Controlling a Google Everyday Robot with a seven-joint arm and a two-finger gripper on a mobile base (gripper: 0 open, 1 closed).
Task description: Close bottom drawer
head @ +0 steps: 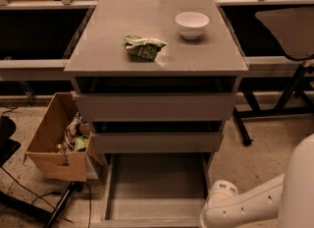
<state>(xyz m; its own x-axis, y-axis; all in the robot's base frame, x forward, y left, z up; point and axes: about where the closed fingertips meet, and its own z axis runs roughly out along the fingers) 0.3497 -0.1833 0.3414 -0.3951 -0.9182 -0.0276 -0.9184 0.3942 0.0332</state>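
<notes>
The bottom drawer (154, 187) is a shallow grey tray pulled far out of the cabinet toward me, with nothing in it; its front panel (147, 223) sits at the frame's bottom edge. The two drawers above, the top drawer (155, 106) and the middle drawer (156, 142), are pushed in. The white arm (245, 205) comes in from the bottom right, its rounded end beside the drawer's front right corner. The gripper itself is below the frame's edge and out of view.
On the grey cabinet top (98, 50) lie a crumpled green bag (143, 46) and a white bowl (192, 24). An open cardboard box (58, 141) with clutter stands left of the cabinet. Cables (29, 192) lie on the floor at left. A chair base (274, 109) stands at right.
</notes>
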